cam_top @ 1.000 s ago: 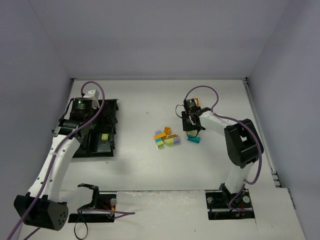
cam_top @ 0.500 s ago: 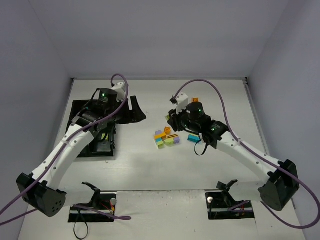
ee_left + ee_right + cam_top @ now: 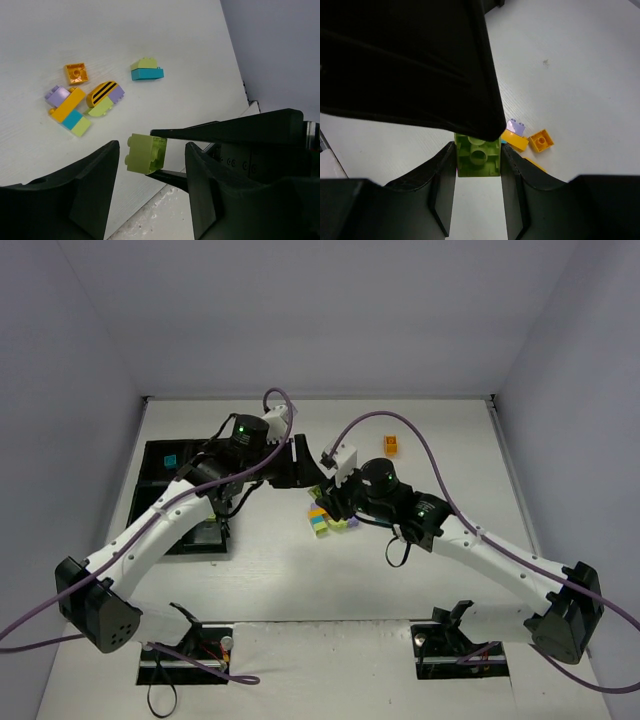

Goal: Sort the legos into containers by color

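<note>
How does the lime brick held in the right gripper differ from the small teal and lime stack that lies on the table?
The held lime brick is a single piece of one colour; the teal and lime stack is two pieces, lime on top of teal. The held lime brick is clamped between the fingers of the right gripper; the teal and lime stack lies loose on the table, and nothing touches it. Both are studded and show the same lime colour.
</note>
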### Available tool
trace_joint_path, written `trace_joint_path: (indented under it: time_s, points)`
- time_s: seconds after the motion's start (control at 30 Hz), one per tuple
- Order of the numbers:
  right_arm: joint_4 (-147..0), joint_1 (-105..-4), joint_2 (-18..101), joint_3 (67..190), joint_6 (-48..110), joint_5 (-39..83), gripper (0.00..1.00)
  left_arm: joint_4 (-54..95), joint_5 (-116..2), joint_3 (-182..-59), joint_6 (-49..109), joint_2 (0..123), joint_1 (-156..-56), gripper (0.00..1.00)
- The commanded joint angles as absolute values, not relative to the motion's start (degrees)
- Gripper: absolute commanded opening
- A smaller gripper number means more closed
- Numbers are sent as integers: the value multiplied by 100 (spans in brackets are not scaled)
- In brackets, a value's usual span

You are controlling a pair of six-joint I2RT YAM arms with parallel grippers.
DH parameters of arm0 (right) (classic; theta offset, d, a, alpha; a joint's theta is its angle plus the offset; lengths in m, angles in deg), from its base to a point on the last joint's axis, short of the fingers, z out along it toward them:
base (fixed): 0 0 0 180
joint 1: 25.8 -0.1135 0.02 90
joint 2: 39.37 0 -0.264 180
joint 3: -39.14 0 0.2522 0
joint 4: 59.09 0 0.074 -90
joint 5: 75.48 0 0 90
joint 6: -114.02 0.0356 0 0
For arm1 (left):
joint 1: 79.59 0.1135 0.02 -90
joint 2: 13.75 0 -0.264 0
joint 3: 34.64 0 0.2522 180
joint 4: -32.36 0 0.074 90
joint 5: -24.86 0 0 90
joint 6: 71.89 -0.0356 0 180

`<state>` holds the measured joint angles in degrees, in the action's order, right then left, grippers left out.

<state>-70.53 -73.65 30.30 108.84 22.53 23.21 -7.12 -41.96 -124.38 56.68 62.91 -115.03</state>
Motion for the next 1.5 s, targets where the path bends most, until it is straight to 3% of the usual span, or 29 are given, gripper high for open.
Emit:
trace_joint_path:
  time_s: [0.0, 0.33, 0.47, 0.53, 0.7, 0.77, 0.8, 0.83, 0.87, 0.9, 1.0, 1.13, 1.33, 1.47]
  points:
    - [-6714, -7405, 2848, 11073, 2270, 2331, 0, -285, -4062, -12759, 5784, 6280, -11598, 48]
    - [-6609, -7405, 2760, 11047, 2279, 2358, 0, -627, -4088, -12627, 5617, 6368, -11633, 45]
    - [-6556, -7405, 2751, 11020, 2297, 2358, 0, -645, -4080, -12574, 5582, 6403, -11633, 31]
    - [-6538, -7405, 2743, 11029, 2306, 2384, 0, -610, -4019, -12548, 5590, 6421, -11633, 29]
    - [-6512, -7405, 2760, 11029, 2341, 2376, 2, -443, -4000, -12416, 5582, 6359, -11633, 0]
    - [-6512, -7405, 2760, 11011, 2350, 2358, 13, -495, -4114, -12399, 5503, 6307, -11624, 0]
    - [-6512, -7396, 2760, 11003, 2358, 2297, 24, -522, -4184, -12381, 5459, 6280, -11624, 0]
    - [-6512, -7405, 2760, 10985, 2367, 2279, 41, -566, -4281, -12372, 5345, 6219, -11607, 0]
    - [-6521, -7396, 2769, 10968, 2376, 2253, 50, -662, -4499, -12355, 5283, 6201, -11589, 0]
    - [-6547, -7396, 2795, 10959, 2393, 2174, 66, -732, -4606, -12346, 5152, 6175, -11572, 0]
    - [-6652, -7387, 2892, 10967, 2428, 2033, 82, -1093, -5132, -12293, 4897, 6069, -11379, 0]
    - [-6749, -7370, 2980, 10985, 2613, 1814, 94, -1488, -5809, -12109, 4634, 5763, -10914, 0]
    - [-6872, -7291, 3033, 10923, 2841, 1093, 95, -1920, -7224, -11513, 4378, 5305, -9815, 0]
    - [-6986, -7220, 3103, 10915, 3026, 742, 94, -1893, -7366, -11143, 4342, 5304, -9129, 0]
